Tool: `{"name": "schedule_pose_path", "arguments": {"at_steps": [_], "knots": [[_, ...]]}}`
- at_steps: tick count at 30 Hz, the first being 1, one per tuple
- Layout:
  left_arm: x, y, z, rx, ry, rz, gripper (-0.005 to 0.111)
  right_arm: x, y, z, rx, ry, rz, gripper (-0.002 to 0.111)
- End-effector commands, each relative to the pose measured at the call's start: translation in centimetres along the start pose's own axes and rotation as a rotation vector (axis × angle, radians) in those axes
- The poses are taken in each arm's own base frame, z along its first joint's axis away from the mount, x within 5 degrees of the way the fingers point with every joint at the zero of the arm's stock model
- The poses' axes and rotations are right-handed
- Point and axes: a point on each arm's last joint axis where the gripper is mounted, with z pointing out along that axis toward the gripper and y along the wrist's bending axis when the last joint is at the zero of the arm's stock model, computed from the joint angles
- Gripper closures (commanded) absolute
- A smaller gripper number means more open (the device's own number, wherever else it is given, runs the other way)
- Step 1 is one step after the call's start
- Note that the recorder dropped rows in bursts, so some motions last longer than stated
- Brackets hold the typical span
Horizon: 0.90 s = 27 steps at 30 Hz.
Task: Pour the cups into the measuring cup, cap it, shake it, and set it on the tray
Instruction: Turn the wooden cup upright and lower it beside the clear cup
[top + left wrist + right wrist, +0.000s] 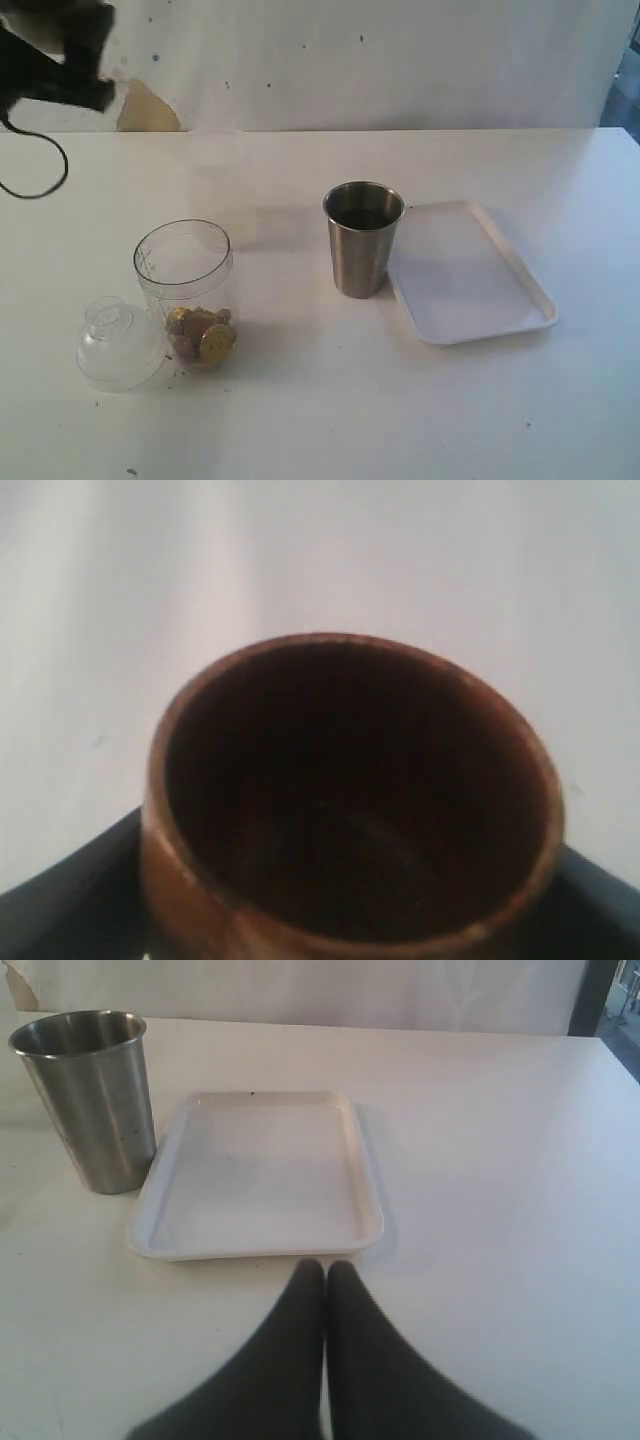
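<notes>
The brown wooden cup fills the left wrist view, its dark inside showing no contents. My left gripper is shut on it, with a dark finger on each side. In the exterior view that arm is a black blur at the far left, high above the table. The clear measuring cup stands upright at the front left with golden-brown pieces in its bottom. The steel tumbler stands mid-table, beside the white tray. My right gripper is shut and empty, well above the table and back from the tray.
A clear dome-shaped lid lies against the measuring cup's left side. A black cable loops over the table's far left. The tumbler stands close to the tray's corner. A white wall runs behind the table.
</notes>
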Motion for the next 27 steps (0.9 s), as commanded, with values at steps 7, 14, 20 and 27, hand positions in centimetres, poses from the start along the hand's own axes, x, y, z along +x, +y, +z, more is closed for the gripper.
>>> {"name": "schedule_pose_path", "arguments": {"at_steps": [7, 14, 20, 27], "knots": [[5.3, 1.9, -1.4, -0.346, 0.488, -0.454, 0.107, 0.0, 0.0, 0.0, 0.003, -0.01, -0.008, 0.108], [10.9, 0.1, -1.3, -0.314, 0.688, -0.422, 0.107, 0.0, 0.0, 0.0, 0.003, -0.01, -0.008, 0.108], [15.0, -1.5, -1.2, -0.24, 0.723, -0.315, 0.107, 0.0, 0.0, 0.0, 0.003, -0.01, -0.008, 0.108], [16.9, -3.7, -0.7, -0.053, 0.637, -0.349, 0.107, 0.0, 0.0, 0.0, 0.003, -0.01, -0.008, 0.108]]}}
